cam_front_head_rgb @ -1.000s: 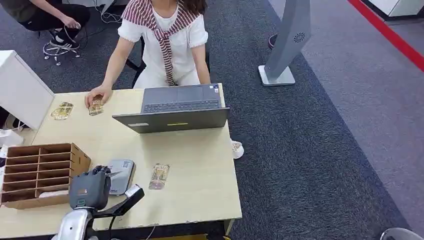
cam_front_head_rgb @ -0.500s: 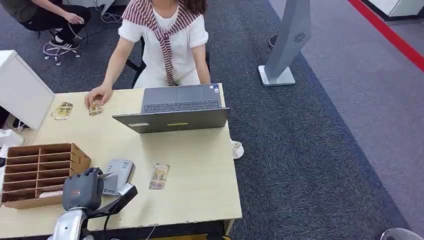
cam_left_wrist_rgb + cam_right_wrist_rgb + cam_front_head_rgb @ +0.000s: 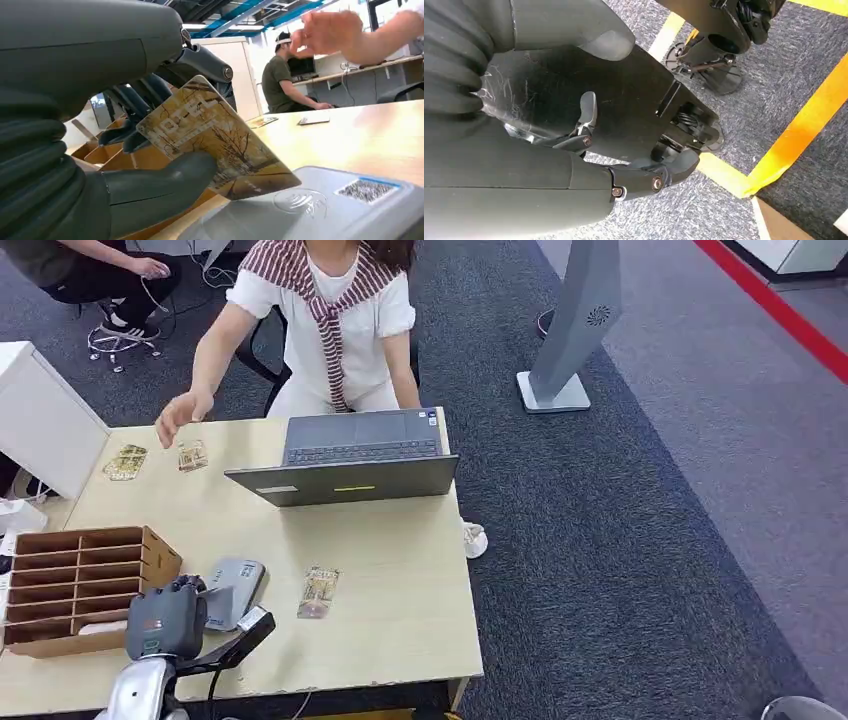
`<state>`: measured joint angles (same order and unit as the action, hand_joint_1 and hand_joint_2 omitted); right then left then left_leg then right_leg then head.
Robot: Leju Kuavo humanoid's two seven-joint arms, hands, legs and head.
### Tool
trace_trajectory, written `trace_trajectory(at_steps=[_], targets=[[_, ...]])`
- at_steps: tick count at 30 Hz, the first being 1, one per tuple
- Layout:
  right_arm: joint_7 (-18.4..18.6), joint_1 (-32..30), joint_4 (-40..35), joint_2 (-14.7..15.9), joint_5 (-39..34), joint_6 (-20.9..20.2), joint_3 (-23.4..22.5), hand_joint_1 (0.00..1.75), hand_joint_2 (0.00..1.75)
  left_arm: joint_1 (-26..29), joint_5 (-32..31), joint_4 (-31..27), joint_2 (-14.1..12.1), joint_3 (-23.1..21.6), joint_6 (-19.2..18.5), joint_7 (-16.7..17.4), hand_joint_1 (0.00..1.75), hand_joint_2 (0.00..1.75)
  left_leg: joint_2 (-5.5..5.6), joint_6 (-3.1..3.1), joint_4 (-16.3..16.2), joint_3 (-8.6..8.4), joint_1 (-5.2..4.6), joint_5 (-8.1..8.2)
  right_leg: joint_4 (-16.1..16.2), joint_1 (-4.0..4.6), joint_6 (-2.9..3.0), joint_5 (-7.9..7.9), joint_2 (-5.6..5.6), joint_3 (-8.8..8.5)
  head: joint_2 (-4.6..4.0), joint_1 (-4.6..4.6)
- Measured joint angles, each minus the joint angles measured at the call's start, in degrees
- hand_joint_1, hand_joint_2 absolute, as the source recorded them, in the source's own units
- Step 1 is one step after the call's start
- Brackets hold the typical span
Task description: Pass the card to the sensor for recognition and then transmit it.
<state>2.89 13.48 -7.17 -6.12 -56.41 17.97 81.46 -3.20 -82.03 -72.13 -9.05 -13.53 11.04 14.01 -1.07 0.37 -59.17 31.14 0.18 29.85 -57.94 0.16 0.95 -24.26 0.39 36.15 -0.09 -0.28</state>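
left wrist view | left robot hand point(image 3: 125, 150) holds card point(image 3: 215, 145) | over sensor point(image 3: 320, 210)

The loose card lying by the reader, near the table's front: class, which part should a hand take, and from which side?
The card lies flat, long axis front to back. Probably pinch its near short end, coming from the table's front edge; the reader crowds one long side.

Bare tabletop point(image 3: 400, 570) right of sensor point(image 3: 232, 590); wooden organizer point(image 3: 80, 580) close left, laptop point(image 3: 350, 465) beyond.
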Motion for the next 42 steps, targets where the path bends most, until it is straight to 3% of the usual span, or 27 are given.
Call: trace_trajectory(at_steps=[15, 21, 24, 32, 42], targets=[[-0.04, -0.02, 0.15, 0.00, -0.15, -0.22, 0.37, 0.00, 1.75, -1.04, 0.17, 1.14, -0.20, 0.02, -1.05, -1.12, 1.75, 1.75, 0.00, 0.00, 0.01, -0.16, 0.00, 0.00, 0.00, 0.00, 0.00, 0.00, 0.00, -0.16, 0.02, 0.00], [-0.22, 0.01, 0.15, 0.00, -0.92, -0.15, 0.44, 0.00, 1.75, -2.06, -1.31, -0.79, -1.27, 0.02, 11.71, -3.78, 1.75, 1.75, 0.00, 0.01, 0.00, -0.15, 0.02, -0.07, 0.00, 0.03, 0.03, 0.03, 0.02, -0.11, 0.02, 0.00], [-0.35, 0.03, 0.15, 0.00, -0.92, -0.17, 0.78, 0.00, 1.75, -4.51, -1.55, -2.95, -2.87, 0.04, 13.71, -5.31, 1.75, 1.75, 0.02, 0.02, 0.00, -0.13, 0.02, -0.08, -0.01, 0.03, 0.06, 0.05, 0.00, -0.11, 0.00, -0.02], [-0.72, 0.08, 0.15, 0.00, -0.85, -0.39, 1.33, 0.00, 1.75, -16.83, 0.33, -3.80, -8.24, 0.77, 11.10, -8.81, 1.75, 1.75, 0.02, -0.03, -0.01, -0.10, 0.03, -0.15, -0.02, 0.04, 0.07, 0.08, 0.00, -0.08, 0.00, 0.00], [-1.03, 0.09, 0.15, 0.00, -0.83, -0.61, 1.35, 0.00, 1.75, -28.24, 0.13, 1.40, -12.04, 0.76, 7.04, -8.76, 1.75, 1.75, 0.00, -0.04, -0.01, -0.06, 0.03, -0.15, -0.02, 0.04, 0.07, 0.08, 0.05, -0.02, 0.00, 0.00]])
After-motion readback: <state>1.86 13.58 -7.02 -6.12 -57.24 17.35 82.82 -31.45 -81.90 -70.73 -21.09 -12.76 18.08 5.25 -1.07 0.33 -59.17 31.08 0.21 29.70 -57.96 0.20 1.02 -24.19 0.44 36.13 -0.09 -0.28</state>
